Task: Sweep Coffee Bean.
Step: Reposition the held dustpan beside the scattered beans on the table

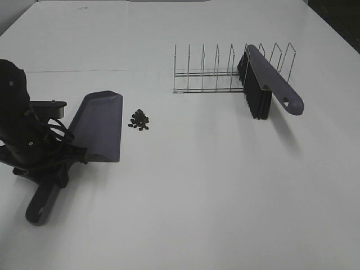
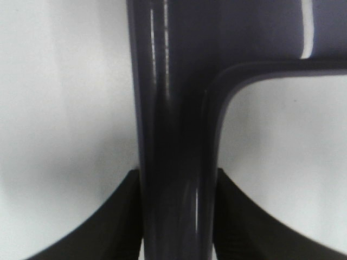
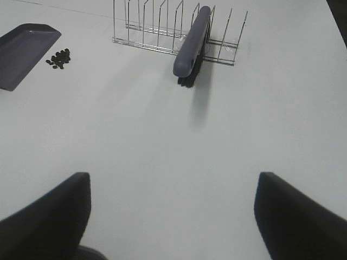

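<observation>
Left gripper (image 2: 178,214) is clamped tight on the handle of the dustpan (image 1: 101,126), with one dark finger (image 2: 116,216) pressed against each side of the grey-purple stem. From up high, the left arm (image 1: 22,129) sits low over the near-left part of the worktop (image 1: 225,197) and leans in across that handle, whose butt end pokes out toward the front edge. The pan lies flat on the worktop, its wide lip turned toward the beans. Now the coffee beans (image 1: 139,120): a tight little heap of tiny dark oval specks on the bare white surface, just beside the pan's lip with a thin gap between. Right gripper (image 3: 173,216) hangs above open worktop, fingers spread wide and nothing between them. Farther back, the brush (image 1: 270,84) stands in the wire rack (image 1: 208,73), bristles down, handle jutting forward, well apart from the beans
</observation>
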`<state>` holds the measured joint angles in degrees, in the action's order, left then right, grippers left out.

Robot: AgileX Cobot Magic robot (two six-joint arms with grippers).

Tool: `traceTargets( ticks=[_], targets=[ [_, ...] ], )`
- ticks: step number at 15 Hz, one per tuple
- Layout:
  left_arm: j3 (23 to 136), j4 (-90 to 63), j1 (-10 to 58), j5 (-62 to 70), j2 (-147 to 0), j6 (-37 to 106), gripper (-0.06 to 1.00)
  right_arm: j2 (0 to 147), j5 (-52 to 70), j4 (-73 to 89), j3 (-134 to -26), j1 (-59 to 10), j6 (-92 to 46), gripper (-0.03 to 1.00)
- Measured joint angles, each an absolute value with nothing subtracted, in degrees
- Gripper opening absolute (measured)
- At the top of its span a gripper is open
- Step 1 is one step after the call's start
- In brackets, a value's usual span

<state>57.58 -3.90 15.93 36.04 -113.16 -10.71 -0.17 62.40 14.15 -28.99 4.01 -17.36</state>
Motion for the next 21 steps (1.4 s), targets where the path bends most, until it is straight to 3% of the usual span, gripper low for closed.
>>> traceTargets(
  ticks=[7, 15, 21],
  targets=[
    [57.6, -2.6, 16.0, 37.4, -111.7, -15.9, 0.34, -0.2, 62.4, 14.2, -29.0, 4.0, -17.4, 0.73],
    [57.6, -1.0, 16.0, 46.9, -96.4, -16.2, 0.34, -0.2, 62.4, 14.2, -29.0, 4.0, -17.4, 0.73],
    [57.6, -0.7, 16.0, 47.1, -96.4, -16.2, 0.34, -0.2, 62.3, 14.2, -29.0, 4.0, -17.2, 0.73]
  ],
)
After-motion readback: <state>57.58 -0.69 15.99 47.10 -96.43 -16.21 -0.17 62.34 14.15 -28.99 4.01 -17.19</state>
